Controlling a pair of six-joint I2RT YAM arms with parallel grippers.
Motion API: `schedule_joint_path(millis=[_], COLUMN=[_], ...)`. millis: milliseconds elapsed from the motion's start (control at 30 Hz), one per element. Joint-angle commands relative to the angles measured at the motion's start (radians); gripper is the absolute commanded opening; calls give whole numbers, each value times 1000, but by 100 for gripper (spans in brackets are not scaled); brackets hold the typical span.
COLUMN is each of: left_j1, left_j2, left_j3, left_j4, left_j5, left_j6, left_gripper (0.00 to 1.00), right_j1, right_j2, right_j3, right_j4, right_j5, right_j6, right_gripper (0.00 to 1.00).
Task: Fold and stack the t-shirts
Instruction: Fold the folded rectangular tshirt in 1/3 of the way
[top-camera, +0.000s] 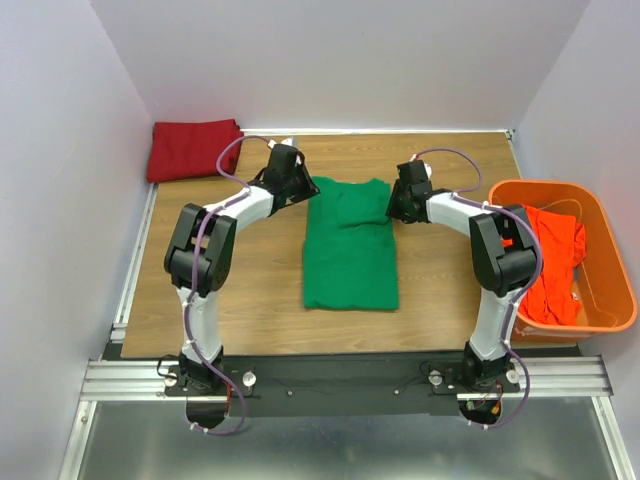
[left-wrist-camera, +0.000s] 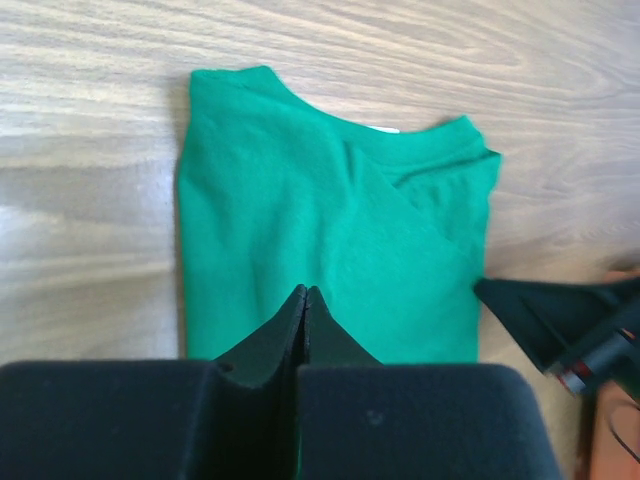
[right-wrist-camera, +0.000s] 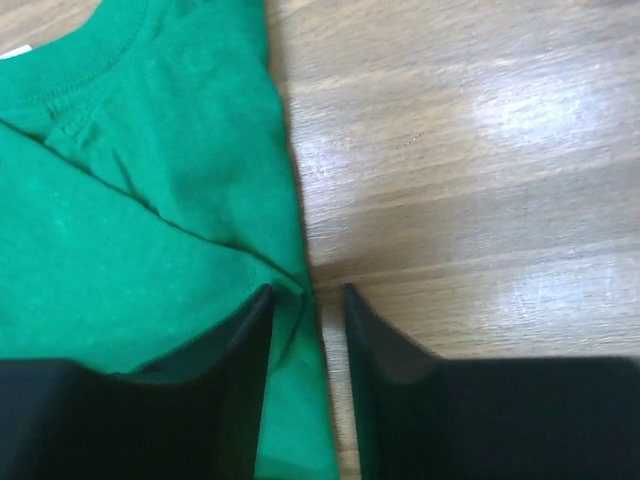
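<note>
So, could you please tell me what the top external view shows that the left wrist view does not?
Only the top external view shows the folded dark red cloth t-shirt at the far left, the rigid orange plastic basket on the right and the bright orange-red t-shirt bunched in it. Only the left wrist view shows the left gripper with its black fingers pressed shut, and a sliver of white label inside the neckline. Both show the bright green t-shirt lying flat, sleeves folded in, on the wooden table.

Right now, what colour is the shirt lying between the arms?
The t-shirt is bright green, clearest from the top external view.
</note>
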Motion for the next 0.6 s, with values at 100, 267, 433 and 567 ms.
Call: schedule_joint_path(millis=[100,267,433,567], left_j1=[7,7,3,-13], left_j2=[-214,-372,-504,-576], left_j3=[-145,-354,-594,-728], left_j4=[36,53,98,102], left_j5=[48,28,50,64], left_j6=[20,21,21,38], left_gripper=[12,14,19,24], right_j1=[2,2,0,3], right_j2=[-89,-242,-414,-530], right_j3=[12,-72,-294,-455], right_j4=[-82,-120,-128,-129], right_j5=[65,-11,-164,-328], right_j6=[6,28,71,106], right_gripper=[49,50,50,50])
